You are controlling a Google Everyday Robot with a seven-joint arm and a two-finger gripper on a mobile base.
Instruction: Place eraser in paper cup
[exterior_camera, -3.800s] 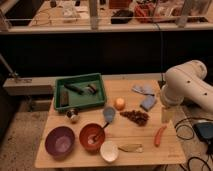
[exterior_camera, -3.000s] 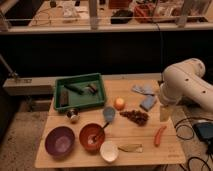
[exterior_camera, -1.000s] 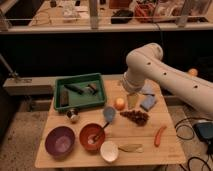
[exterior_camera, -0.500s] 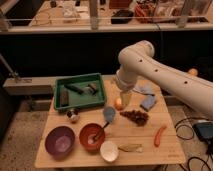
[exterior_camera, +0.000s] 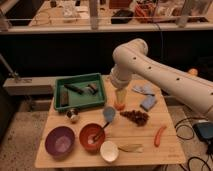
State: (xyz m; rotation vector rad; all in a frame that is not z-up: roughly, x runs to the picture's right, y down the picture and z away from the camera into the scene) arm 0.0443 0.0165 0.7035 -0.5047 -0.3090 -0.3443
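Eraser [exterior_camera: 63,97] looks light, stiff and grippy: pinch across its narrow sides. Tool [exterior_camera: 120,96] hangs just beside the tray [exterior_camera: 80,77]; apart or together, I cannot tell.

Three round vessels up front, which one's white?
The paper cup, rightmost and smallest, beside the orange-red bowl and purple bowl. Gripper hovers by the orange fruit.

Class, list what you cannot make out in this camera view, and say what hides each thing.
Claw, hanging just right of the tray: its lower end is lost against the orange object below.
Arm: base cut off by the right edge.
Eraser: too small and dark to pick out in the tray.
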